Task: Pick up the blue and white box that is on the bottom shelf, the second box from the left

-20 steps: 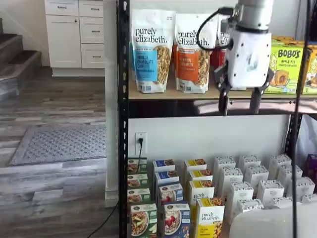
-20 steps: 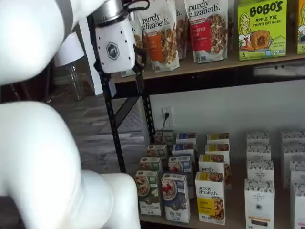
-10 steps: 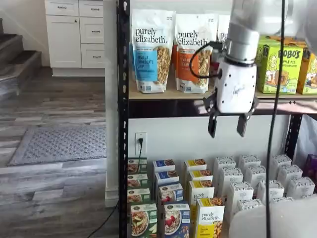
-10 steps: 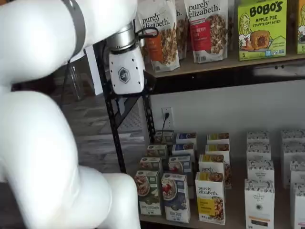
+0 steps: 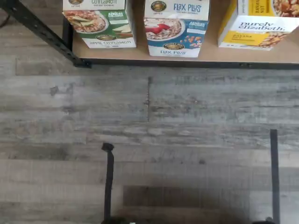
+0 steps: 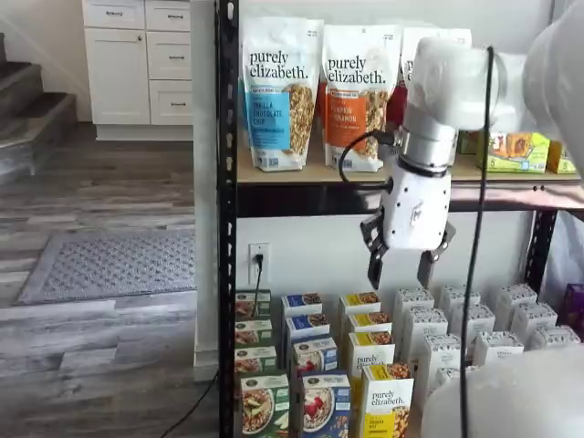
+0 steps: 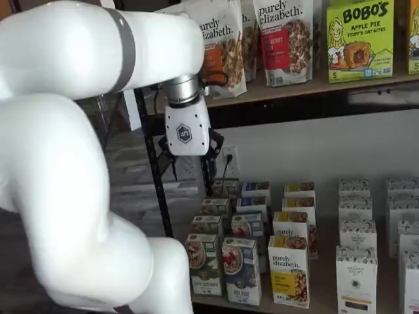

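Note:
The blue and white box [image 5: 176,28] with "Flax Plus" lettering stands at the front edge of the bottom shelf [image 5: 212,52], between a green-fronted carton and a yellow one. Both shelf views show the box [image 6: 326,406] [image 7: 241,271] in the front row. My gripper [image 6: 401,271] hangs in the air just below the upper board, well above the cartons, and a plain gap shows between its two black fingers [image 6: 375,270]. The gripper [image 7: 191,169] holds nothing and points down.
A green-fronted carton [image 5: 99,23] and a yellow "purely elizabeth" carton [image 5: 257,23] flank the box. Rows of white cartons [image 7: 357,261] fill the shelf's right side. Granola bags [image 6: 281,91] stand on the upper board. A black rack post [image 6: 226,219] rises at the left.
The gripper has come down from in front of the granola bags to below the upper board and shifted toward the rack's left side. Its fingers stay apart.

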You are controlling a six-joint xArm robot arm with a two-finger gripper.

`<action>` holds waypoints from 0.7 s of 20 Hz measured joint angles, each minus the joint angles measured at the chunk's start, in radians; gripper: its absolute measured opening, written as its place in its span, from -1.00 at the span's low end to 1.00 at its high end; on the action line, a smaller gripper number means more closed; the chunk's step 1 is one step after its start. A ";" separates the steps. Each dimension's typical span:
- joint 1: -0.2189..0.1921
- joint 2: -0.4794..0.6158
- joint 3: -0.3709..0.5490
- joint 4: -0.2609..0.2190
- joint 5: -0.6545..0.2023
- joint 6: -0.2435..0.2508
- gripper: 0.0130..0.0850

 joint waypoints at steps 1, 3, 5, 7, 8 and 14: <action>0.000 0.013 0.007 0.007 -0.020 -0.003 1.00; 0.004 0.047 0.018 0.014 -0.062 -0.005 1.00; 0.008 0.082 0.024 0.018 -0.099 -0.006 1.00; 0.013 0.117 0.029 0.024 -0.136 -0.007 1.00; 0.015 0.135 0.030 0.026 -0.154 -0.007 1.00; 0.040 0.250 0.025 0.025 -0.253 0.009 1.00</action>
